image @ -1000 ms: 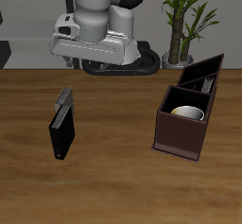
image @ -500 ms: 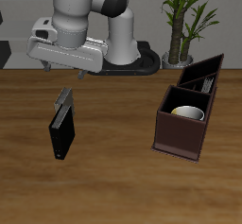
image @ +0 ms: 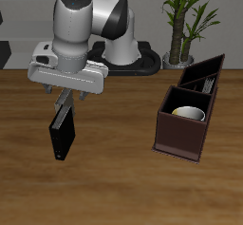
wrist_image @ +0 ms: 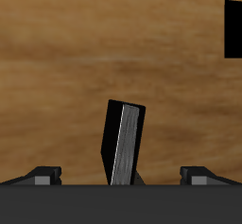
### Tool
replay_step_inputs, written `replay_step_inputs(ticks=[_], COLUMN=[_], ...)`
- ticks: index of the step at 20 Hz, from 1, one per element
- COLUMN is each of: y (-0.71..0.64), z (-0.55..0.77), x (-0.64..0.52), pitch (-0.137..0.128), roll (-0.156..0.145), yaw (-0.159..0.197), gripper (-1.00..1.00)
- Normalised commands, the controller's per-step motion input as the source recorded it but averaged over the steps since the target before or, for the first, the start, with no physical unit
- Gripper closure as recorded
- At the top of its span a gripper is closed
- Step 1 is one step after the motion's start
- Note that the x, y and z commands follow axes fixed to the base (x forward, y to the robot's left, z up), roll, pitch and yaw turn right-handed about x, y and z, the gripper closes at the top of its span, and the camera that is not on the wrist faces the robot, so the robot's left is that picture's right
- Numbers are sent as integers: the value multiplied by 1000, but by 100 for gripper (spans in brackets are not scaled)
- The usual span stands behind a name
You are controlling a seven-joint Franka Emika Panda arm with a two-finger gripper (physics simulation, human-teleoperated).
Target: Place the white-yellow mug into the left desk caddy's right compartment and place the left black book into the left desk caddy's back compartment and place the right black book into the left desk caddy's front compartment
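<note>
The right black book (image: 62,135) is standing upright on the table, well apart from the left desk caddy (image: 189,115), as the gripper (image: 65,95) is arriving directly above its top edge after sweeping across from farther back over the last second. In the wrist view the book (wrist_image: 124,144) is sitting between the two fingertips (wrist_image: 43,174), which are spread wide and holding nothing. That alignment suggests a grasp is coming next. One white-yellow mug (image: 189,114) is already resting in the right compartment (image: 174,103), and one black book (image: 201,81) is lying in a narrow slot; one caddy and two books are showing in all
</note>
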Motion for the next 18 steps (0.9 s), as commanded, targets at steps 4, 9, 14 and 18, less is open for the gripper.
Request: replay_step_inputs(ticks=[4,9,14,18], y=[-191,-58,-158,-48], z=[-335,-243,-150,-148], x=[73,56,4,14], pitch=[29,21,6,-36], roll=[-3,5,35,13], yaw=[-17,-8,-54,-43], gripper=[-100,-100,-100,-100])
